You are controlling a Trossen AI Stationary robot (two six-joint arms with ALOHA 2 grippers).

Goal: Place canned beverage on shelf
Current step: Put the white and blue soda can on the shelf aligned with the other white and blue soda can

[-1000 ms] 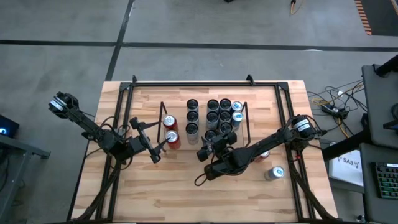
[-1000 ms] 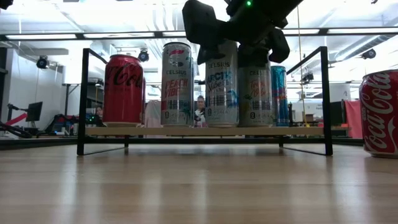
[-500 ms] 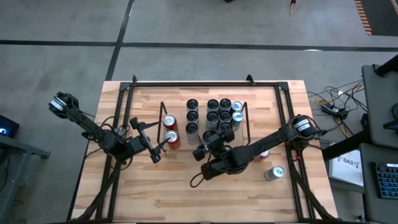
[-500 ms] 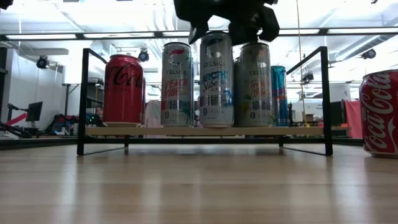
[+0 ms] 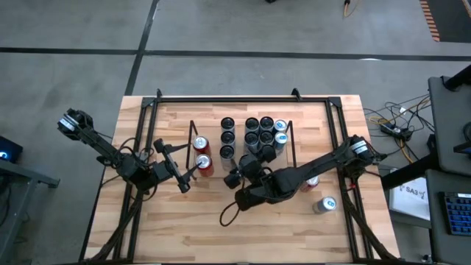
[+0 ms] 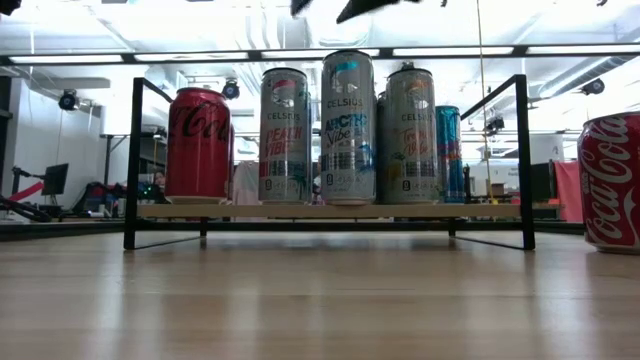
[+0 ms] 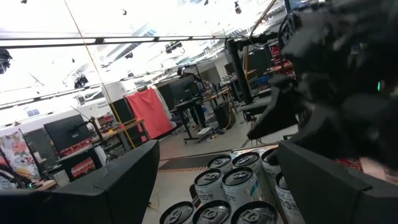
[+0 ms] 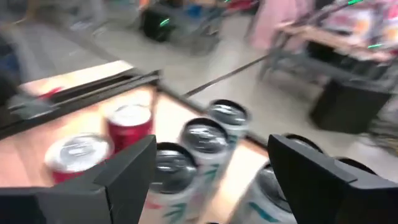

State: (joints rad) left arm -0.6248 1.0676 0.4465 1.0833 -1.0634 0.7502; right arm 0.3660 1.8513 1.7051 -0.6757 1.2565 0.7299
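The shelf, a light wood base between thin black wire end frames, stands mid-table. On it stand two red cans at its left end and several tall silver cans. A silver "Arctic Vibe" can stands upright on its base in the front row. My right gripper hovers open and empty just above and near-side of that row; it also shows in its own wrist view. My left gripper waits open and empty near the shelf's left end; it also shows in its own wrist view.
A red cola can stands on the table right of the shelf, under my right arm. A silver-blue can sits near the right edge. The black tubular frame rims the table. A cable loop hangs off my right arm.
My right gripper has shifted the Arctic Vibe can slightly left along the shelf's front row, let go of it and risen, moving slightly toward the table's left and far edge. The can stays upright on the shelf.
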